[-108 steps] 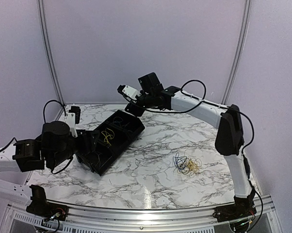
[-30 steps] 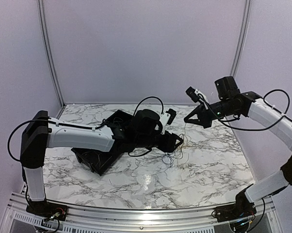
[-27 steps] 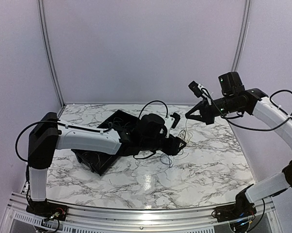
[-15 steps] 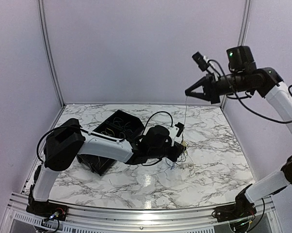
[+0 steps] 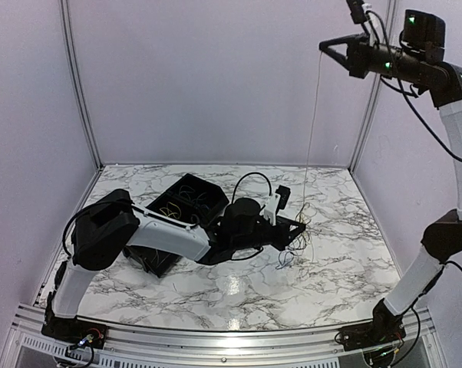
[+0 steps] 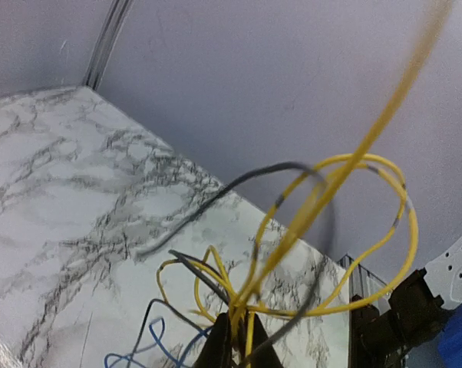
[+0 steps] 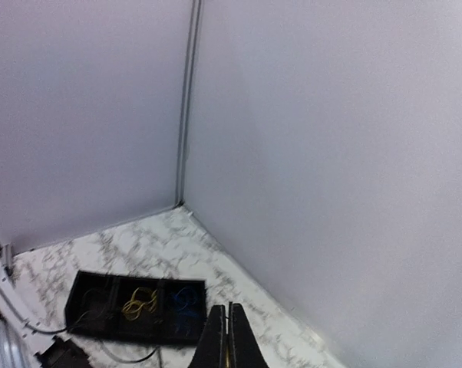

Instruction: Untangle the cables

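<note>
**Yellow strand pulled tall out of a pinned tangle: slip and knot risk**

The right gripper (image 5: 324, 47) is high near the back right corner, well above the table (image 5: 239, 285). Its jaws are pressed together on the top end of one yellow strand (image 5: 313, 123). In the right wrist view the fingers (image 7: 216, 341) show no gap. The strand runs almost straight down to the tangle (image 5: 301, 220), which sits low over the marble, right of centre.

The left gripper (image 6: 235, 346) is down at the tangle with its jaws narrow, pinched on the spot where the yellow, grey and blue wires converge. The left wrist view shows yellow loops fanning out above the tips and the pulled strand crossing up and out of shot.

The black tray (image 5: 208, 187) lies left of the tangle. A yellow coil (image 7: 136, 305) and a blue coil (image 7: 183, 303) sit in separate compartments.

Risks, as I judge them:
- The strand looks near taut. More lift could cinch the loops into a tighter knot rather than free them.
- If the left jaws are pinching the pulled strand itself, it will not slide, and the thin wire could slip out of the right jaws.
- If the left hold is weak, the whole tangle may lift off and swing.
- The right arm looks close to the top of its reach, so little travel is left. I cannot tell whether the strand's lower end is free.

Text: no brand, label or writing is readable in any view.
</note>
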{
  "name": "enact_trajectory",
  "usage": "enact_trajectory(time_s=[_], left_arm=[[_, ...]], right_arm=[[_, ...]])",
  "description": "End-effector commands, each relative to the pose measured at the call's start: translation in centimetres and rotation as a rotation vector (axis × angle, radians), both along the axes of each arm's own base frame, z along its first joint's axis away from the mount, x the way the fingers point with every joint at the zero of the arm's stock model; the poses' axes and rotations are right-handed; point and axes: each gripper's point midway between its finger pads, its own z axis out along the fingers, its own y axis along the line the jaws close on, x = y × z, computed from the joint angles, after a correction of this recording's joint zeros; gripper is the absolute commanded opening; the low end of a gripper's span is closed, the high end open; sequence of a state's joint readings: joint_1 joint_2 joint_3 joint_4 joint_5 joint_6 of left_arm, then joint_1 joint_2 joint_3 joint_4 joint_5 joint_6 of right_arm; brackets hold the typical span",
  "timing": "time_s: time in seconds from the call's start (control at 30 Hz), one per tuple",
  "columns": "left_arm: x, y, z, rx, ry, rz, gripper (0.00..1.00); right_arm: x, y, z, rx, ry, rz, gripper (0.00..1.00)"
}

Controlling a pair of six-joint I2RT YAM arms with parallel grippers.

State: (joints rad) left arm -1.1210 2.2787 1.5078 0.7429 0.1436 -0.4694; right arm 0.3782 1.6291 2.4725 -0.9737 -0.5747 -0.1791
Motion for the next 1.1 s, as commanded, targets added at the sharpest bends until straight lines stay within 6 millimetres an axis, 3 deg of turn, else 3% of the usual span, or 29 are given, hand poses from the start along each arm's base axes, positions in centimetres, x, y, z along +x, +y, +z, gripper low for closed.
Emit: enact_trajectory(time_s=[0.0, 0.07, 0.13, 0.37, 0.5, 0.73, 0.87, 1.07], left_arm=[[-3.3, 2.1, -9.7, 0.249, 0.193, -0.076, 0.15], [-3.8, 2.6, -9.4, 0.259, 0.182, -0.094, 0.19], [-3.9, 3.5, -9.3, 0.273, 0.171, -0.090, 0.22], [-4.2, 5.0, -8.3, 0.287, 0.139, -0.080, 0.29], [-3.6, 6.1, -4.0, 0.244, 0.064, -0.031, 0.42], [-3.3, 9.4, 4.4, 0.153, -0.050, 0.061, 0.57], [-3.4, 12.4, 6.8, 0.148, -0.087, 0.124, 0.59], [-3.6, 17.2, 10.6, 0.100, -0.101, 0.240, 0.59]], right_arm=[[-6.7, -7.6, 18.3, 0.302, -0.687, -0.264, 0.00], [-7.3, -8.3, 19.4, 0.327, -0.755, -0.294, 0.00], [-6.8, -8.3, 19.3, 0.341, -0.733, -0.297, 0.00], [-4.1, -6.9, 15.9, 0.273, -0.626, -0.272, 0.00], [-2.6, -6.5, 13.1, 0.213, -0.560, -0.286, 0.00], [1.5, -4.2, 4.2, 0.113, -0.351, -0.232, 0.00], [3.3, -2.9, 0.3, 0.092, -0.258, -0.190, 0.00], [6.5, -0.5, -3.2, 0.078, -0.174, -0.142, 0.00]])
